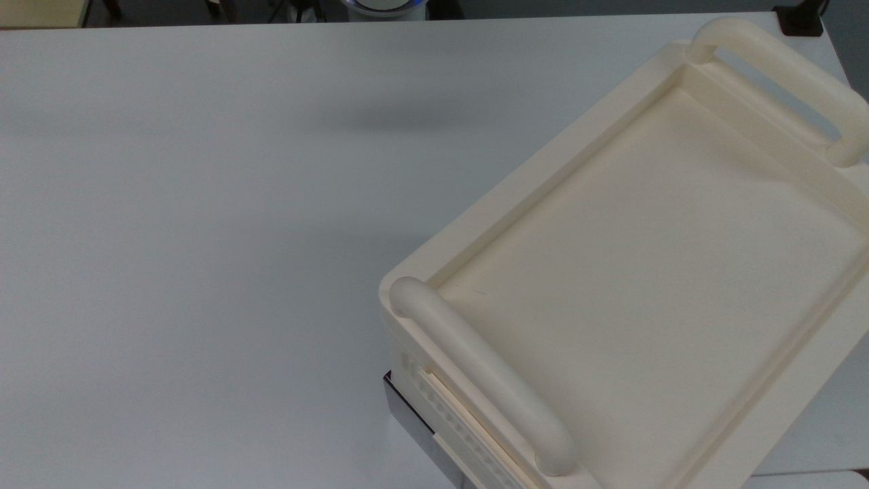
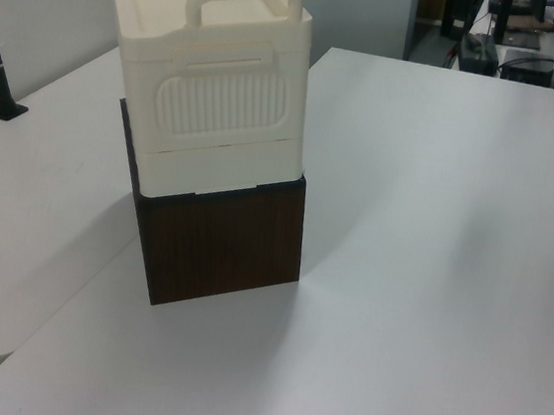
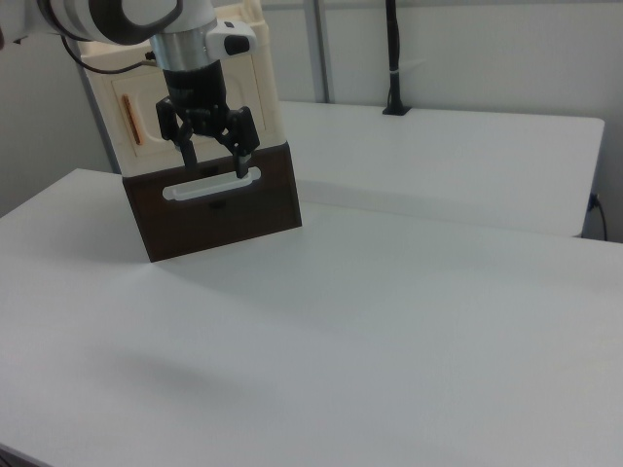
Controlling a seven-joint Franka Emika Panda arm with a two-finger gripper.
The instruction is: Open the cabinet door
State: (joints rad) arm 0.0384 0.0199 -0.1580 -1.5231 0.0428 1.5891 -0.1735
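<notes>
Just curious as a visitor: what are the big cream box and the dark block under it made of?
The cream cabinet looks like matte moulded plastic: rounded tube handles, ribbed side panel. The dark brown base looks like wood-grain veneer with faint vertical streaks, though in the top view its edge gleams like metal, so that stays uncertain.

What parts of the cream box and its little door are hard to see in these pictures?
- Right view: the gripper and arm cover much of the cabinet door; its copper handle peeks out beside them.
- Top view: the cabinet is cut off by the right and bottom edges.
- Left view: the cabinet's ribbed end faces the camera, so the door side is turned away.
</notes>
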